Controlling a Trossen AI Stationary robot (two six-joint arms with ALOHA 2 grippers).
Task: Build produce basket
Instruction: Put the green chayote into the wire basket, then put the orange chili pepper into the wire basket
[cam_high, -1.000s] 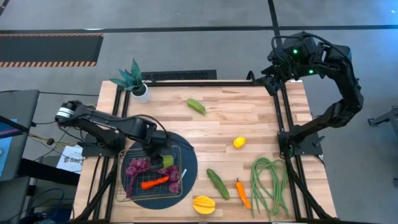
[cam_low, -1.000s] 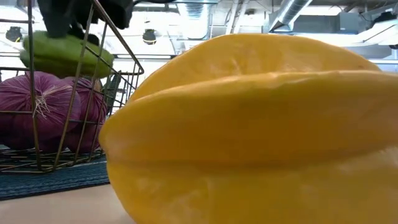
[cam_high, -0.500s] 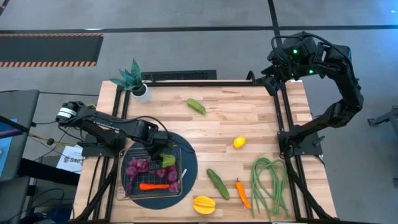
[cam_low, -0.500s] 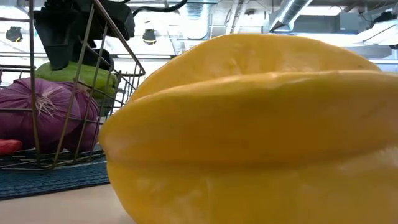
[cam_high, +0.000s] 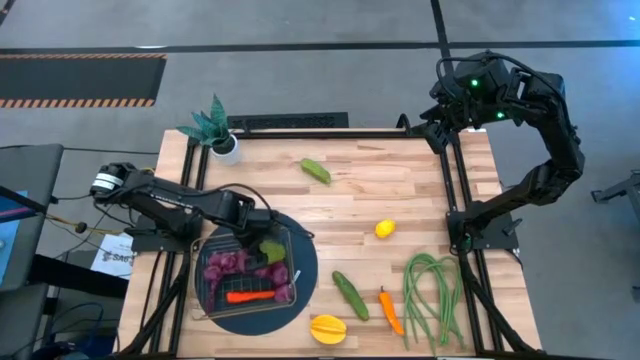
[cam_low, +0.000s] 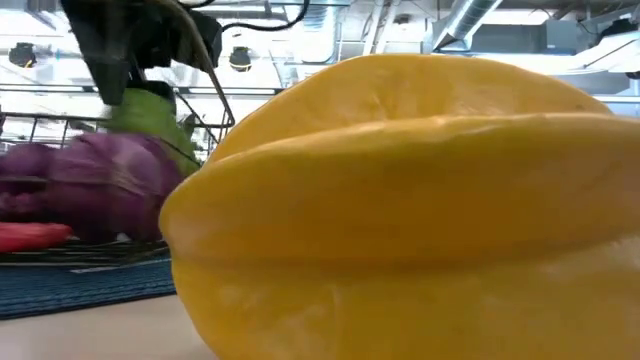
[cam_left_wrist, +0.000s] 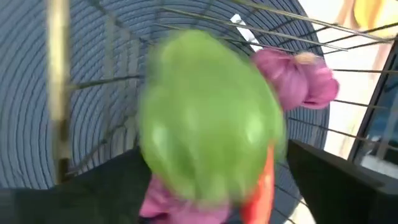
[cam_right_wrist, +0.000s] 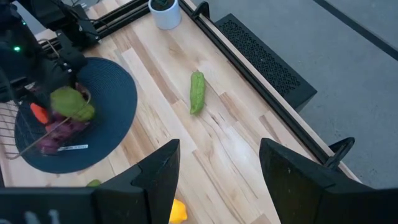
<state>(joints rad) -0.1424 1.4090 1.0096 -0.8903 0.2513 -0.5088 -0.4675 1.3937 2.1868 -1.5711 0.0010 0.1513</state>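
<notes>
The wire basket (cam_high: 204, 300) rests on a dark round mat (cam_high: 305, 268) at the table's near left. Red onions (cam_high: 232, 263) and a red pepper (cam_high: 247, 296) lie in it. My left gripper (cam_high: 262, 240) hangs over the basket's far right part, pointing down, fingers apart. A green pepper (cam_left_wrist: 208, 134) shows blurred between them and just below the gripper in the low view (cam_low: 150, 118). My right gripper (cam_right_wrist: 217, 180) waits open, raised above the table's far right corner (cam_high: 445, 105). My left gripper has a finger (cam_left_wrist: 336, 177) on either side of the green pepper, coming from above. The pepper is blurred and sits low between them, over the onions (cam_left_wrist: 305, 81). Whether the fingers touch it I cannot tell.
On the bare wood lie a yellow star fruit (cam_high: 328, 328) that fills the low view (cam_low: 400, 200), a cucumber (cam_high: 350, 295), an orange pepper (cam_high: 390, 310), long green beans (cam_high: 435, 298), a lemon (cam_high: 384, 229) and a long green pepper (cam_high: 316, 171). A potted plant (cam_high: 215, 128) stands far left.
My left gripper has sunk a little over the basket with the green pepper and opened its fingers; the pepper has dropped lower toward the onions. The basket still lies on the mat, and the red pepper has turned level.
</notes>
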